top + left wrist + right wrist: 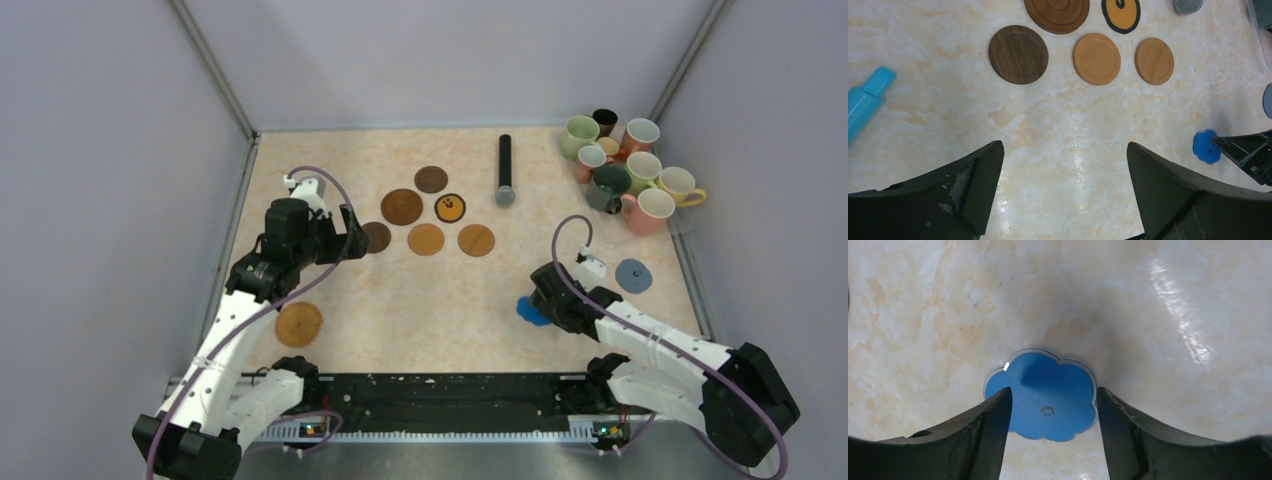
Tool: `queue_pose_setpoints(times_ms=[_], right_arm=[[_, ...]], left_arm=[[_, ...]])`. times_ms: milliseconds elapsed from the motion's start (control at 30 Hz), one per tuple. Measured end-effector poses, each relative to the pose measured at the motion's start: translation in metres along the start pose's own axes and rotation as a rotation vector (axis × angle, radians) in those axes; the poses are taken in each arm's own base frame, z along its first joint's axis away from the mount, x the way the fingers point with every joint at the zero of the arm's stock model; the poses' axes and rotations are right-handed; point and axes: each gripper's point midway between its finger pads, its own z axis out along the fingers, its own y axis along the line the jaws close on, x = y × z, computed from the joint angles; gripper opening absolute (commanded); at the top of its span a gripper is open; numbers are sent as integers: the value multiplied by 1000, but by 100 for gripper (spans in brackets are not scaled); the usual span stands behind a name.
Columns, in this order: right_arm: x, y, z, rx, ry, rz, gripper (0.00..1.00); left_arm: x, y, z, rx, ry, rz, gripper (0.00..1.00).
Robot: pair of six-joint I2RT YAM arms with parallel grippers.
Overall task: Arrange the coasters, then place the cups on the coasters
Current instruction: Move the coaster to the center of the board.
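Both angled down: right jaws straddle blue flower coaster (1048,390), left jaws wide.

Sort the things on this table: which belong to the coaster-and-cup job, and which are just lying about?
Job: round coasters, blue flower coaster, grey-blue coaster, cups.
Lying about: black cylinder with grey tip, light blue tube.

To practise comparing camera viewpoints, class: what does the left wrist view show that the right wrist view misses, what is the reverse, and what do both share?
Only the left wrist view: the dark brown coaster, the black-and-orange coaster, a light blue tube and the open left gripper. Only the right wrist view: the small mark on the blue flower coaster, seen close between the fingers of the right gripper. Both: that flower coaster and the marbled table.
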Motion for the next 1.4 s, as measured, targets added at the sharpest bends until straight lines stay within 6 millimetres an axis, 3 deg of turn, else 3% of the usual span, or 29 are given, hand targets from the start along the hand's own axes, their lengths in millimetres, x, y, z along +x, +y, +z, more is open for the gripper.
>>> queue_pose_setpoints(times_ms=[533, 1033, 1400], right_arm=[[24, 78, 5, -340, 119, -231, 45], [56, 114, -5, -516, 235, -278, 38], [83, 154, -13, -574, 289, -344, 37]], left_arm=[[0, 0, 0, -2, -1, 0, 99], [-2, 2, -1, -13, -10, 0, 99], [-2, 3, -1, -19, -14, 0, 99]])
